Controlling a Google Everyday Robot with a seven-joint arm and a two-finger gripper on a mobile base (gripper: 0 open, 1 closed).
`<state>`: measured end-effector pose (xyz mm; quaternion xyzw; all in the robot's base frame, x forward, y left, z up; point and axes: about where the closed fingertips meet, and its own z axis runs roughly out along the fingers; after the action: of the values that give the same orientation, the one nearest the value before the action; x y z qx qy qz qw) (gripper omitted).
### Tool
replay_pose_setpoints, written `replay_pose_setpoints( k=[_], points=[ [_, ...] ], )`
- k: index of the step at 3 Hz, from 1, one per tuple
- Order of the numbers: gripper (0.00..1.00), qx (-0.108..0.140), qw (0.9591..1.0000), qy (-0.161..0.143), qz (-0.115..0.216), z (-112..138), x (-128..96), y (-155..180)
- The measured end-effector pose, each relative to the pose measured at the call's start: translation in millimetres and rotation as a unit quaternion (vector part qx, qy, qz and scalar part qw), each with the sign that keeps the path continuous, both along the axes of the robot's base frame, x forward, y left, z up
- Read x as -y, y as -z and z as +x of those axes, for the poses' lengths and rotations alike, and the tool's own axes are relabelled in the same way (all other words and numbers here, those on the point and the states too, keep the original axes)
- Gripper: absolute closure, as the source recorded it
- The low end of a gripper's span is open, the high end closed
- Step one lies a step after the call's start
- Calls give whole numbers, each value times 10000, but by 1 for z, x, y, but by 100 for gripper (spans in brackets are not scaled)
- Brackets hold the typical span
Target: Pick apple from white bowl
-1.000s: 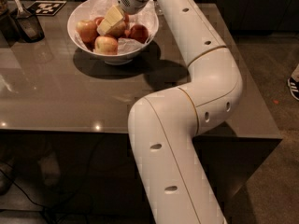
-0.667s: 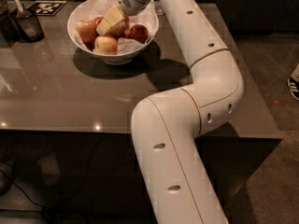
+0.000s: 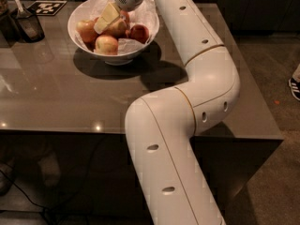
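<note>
The white bowl (image 3: 117,56) stands on the grey table at the back left, lined with crumpled white paper. Several red-yellow apples lie in it: one at the left (image 3: 86,30), one at the front (image 3: 106,44), one at the right (image 3: 139,33). My gripper (image 3: 108,18) reaches down into the bowl from the upper right. Its pale yellow tip sits on or against a middle apple (image 3: 117,28). My white arm (image 3: 201,64) bends across the right half of the table.
A small dark container with a utensil (image 3: 29,25) stands left of the bowl. A black-and-white marker tag (image 3: 47,7) lies behind it. The table's front edge (image 3: 70,131) runs across the middle. A shoe (image 3: 294,86) shows on the floor at the right.
The gripper stays down in the bowl among the apples, shifted slightly left. The arm's elbow and lower link have moved a little. No apple has visibly left the bowl.
</note>
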<state>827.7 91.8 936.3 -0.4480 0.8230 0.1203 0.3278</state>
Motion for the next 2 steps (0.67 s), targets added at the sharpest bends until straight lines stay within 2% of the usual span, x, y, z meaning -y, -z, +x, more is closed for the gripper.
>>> replay_pose_setpoints(
  k=[2],
  points=[
    [4,0,10000,0,0,0,0,0]
  ],
)
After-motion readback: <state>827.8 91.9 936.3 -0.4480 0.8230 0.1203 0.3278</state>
